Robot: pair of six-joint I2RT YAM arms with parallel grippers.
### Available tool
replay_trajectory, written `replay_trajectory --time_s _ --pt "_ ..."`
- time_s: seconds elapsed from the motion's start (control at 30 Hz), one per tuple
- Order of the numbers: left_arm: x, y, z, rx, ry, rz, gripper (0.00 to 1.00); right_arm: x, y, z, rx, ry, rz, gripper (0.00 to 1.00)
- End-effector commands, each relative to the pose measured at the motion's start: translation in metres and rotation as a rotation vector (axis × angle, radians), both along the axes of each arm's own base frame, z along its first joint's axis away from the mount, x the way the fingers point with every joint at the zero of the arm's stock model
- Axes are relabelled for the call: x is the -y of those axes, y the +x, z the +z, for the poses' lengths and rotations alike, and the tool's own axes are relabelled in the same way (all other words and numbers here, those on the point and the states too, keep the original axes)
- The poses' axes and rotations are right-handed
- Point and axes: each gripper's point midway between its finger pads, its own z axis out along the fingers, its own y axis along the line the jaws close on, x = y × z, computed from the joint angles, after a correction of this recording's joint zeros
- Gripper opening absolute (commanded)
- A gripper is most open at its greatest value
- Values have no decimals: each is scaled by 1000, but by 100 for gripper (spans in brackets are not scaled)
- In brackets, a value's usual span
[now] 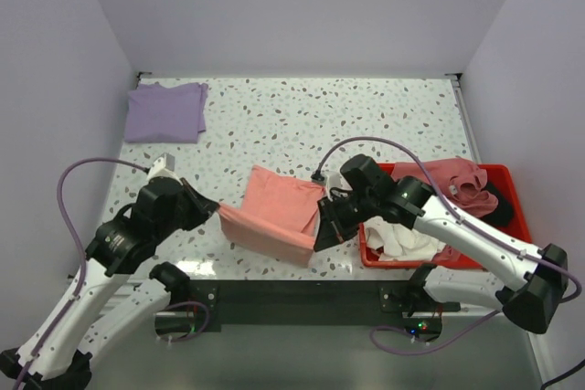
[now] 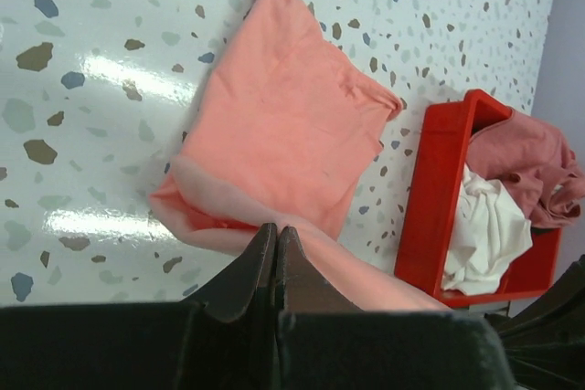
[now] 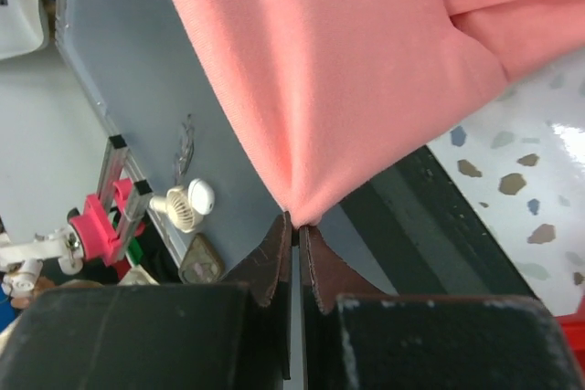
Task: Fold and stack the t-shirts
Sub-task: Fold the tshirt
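The work surface is a white speckled table [image 1: 366, 116] closed in by pale walls [image 1: 302, 6] at the back and on both sides. A dark strip [image 1: 302, 291] runs along its near edge, just ahead of the arm bases.

A folded lavender shirt [image 1: 166, 111] lies in the far left corner, close to the left wall. A red bin [image 1: 519, 203] stands at the near right, its right side close to the right wall. It holds a dusty-pink shirt [image 1: 443, 180], a white shirt [image 1: 402, 242] and a black shirt [image 1: 498, 198]. Bare speckled surface shows from the lavender shirt across to the right wall, and from the back wall forward to the salmon shirt [image 1: 274, 212].

The salmon shirt sits at the near centre, between the two arms and just left of the bin. Its far part rests on the table. Its near edge is stretched between the grippers, close to the table's near edge.

The left gripper [image 1: 212, 208] meets the shirt's near left corner. In the left wrist view its fingers [image 2: 260, 258] are pressed together, with the fabric edge running in at their tips.

The right gripper [image 1: 322, 237] is at the near right corner, just beside the bin's left wall. In the right wrist view its fingers [image 3: 272, 262] are clamped on a gathered point of the salmon fabric, which fans out above them.
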Motion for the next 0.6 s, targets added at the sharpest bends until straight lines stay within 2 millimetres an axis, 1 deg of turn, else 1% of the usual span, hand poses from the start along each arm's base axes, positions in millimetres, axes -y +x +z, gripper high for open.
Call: replay_trajectory --time_s 0.0,0.07,0.13,0.2,0.23,0.27,0.33,0.4,0.43,0.57 --pt "-17 32 19 118 69 117 0 7 16 0 21 -30 -22 0" --pt "-15 40 18 123 80 126 0 5 32 1 21 -1 -57 0" --pt "-14 49 18 130 97 145 0 3 43 -2 17 1 -75 0" --pt "-16 56 19 138 114 164 0 0 52 0 35 12 -74 0" --pt "-14 62 18 139 123 167 0 -2 56 -3 25 2 -77 0" --pt "-13 65 18 139 132 169 0 -3 62 0 36 5 -84 0" --pt "-9 76 17 145 149 173 0 -3 72 -1 41 0 -99 0" --pt "-5 84 17 149 159 169 0 -4 78 0 46 6 -103 0" --pt "-1 92 14 147 171 162 0 -2 82 -4 40 -5 -112 0" --pt "8 111 7 122 214 150 0 -3 93 -10 34 -11 -126 0"
